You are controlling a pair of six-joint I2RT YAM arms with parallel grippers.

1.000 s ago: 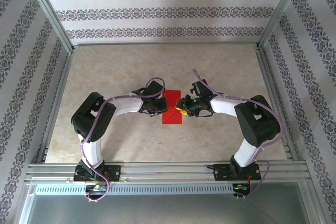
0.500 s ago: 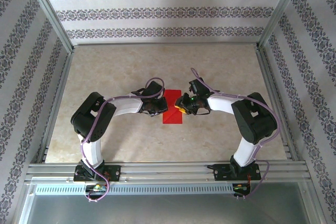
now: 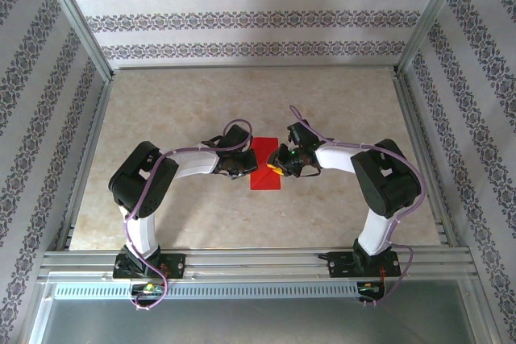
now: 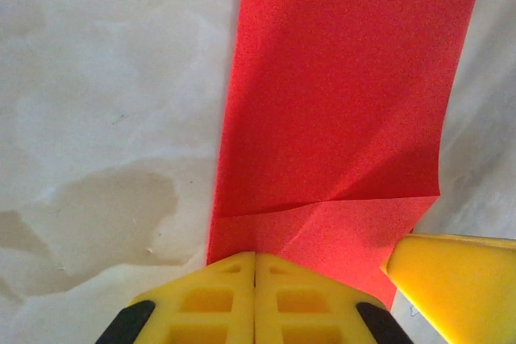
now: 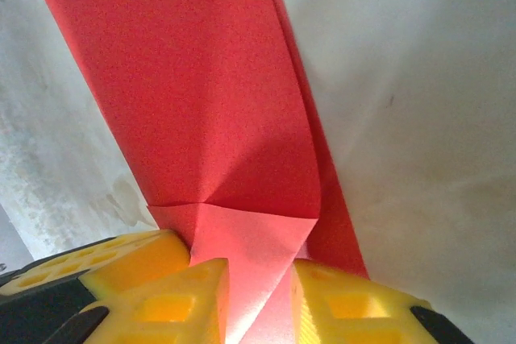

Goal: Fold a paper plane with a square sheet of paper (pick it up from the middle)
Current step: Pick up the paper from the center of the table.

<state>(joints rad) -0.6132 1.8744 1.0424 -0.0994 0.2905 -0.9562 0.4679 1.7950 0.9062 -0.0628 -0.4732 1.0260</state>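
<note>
The square sheet of paper (image 3: 264,180) lies mid-table as a bright red folded strip with a crease near its lower end (image 4: 339,102). My left gripper (image 3: 244,170) is shut, its yellow tips (image 4: 255,257) resting on the strip's near edge with nothing between them. My right gripper (image 3: 277,170) faces it from the right. Its jaws (image 5: 260,273) stand apart, and a raised flap of the paper (image 5: 201,94) runs up between them. One right finger (image 4: 451,279) shows beside the left tips. The paper plane shape is not formed.
The table (image 3: 177,102) is pale marbled beige, fenced by aluminium rails (image 3: 242,259) at the front and patterned walls on three sides. Both arms bend inward and meet at the centre, a few centimetres apart.
My right gripper has slid left onto the paper's right edge and its jaws have narrowed. The left arm and the paper have stayed in place.
</note>
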